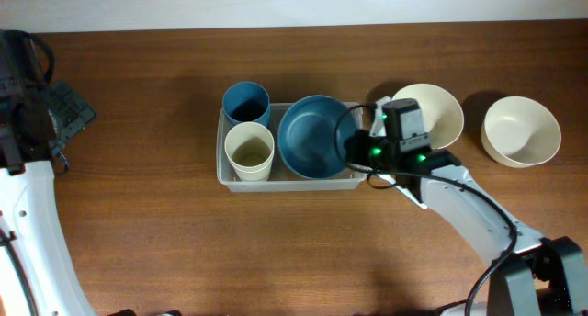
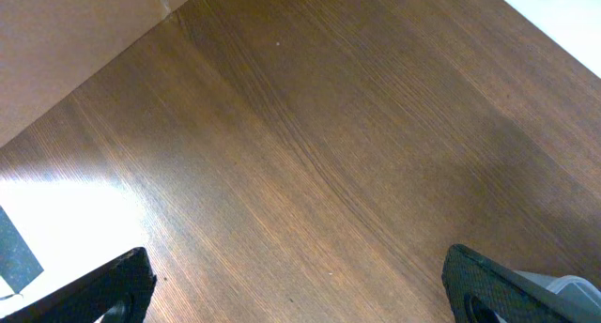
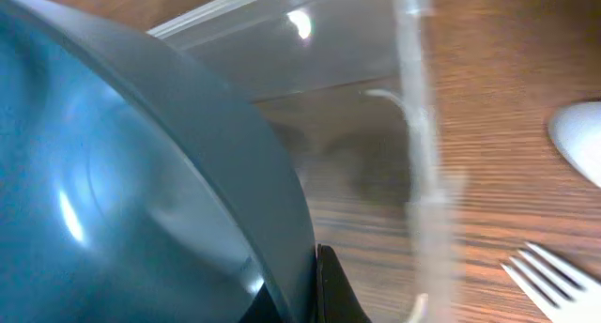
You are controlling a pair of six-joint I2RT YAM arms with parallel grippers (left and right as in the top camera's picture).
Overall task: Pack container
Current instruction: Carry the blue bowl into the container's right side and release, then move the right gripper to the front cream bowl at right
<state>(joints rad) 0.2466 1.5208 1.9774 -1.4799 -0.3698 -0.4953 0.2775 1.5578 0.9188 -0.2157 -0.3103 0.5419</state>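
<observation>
The clear plastic container [image 1: 285,185] is seen at the middle of the wooden table [image 1: 138,252]. A blue cup [image 1: 246,103] and a cream cup [image 1: 250,151] are stood upright in its left end, and a blue bowl [image 1: 312,137] fills its right end. The right gripper [image 1: 356,143] is placed at the bowl's right rim, just inside the container's right wall. In the right wrist view one dark finger [image 3: 329,285] is seen against the bowl's outer side, and the tip of the other on the inner side; the pincer is shut, pinching the rim. The step in hand is judged to be the seating of the bowl. It is done well if the bowl is brought level and flat on the container floor, apart from the cups, and the fingers are then parted and drawn straight up so that the thin clear wall is not caught. A white fork [image 3: 549,276] lies on the table just outside that wall and is best not swept. The left gripper [image 2: 300,285] is held spread wide over bare wood, with nothing between its fingers.
</observation>
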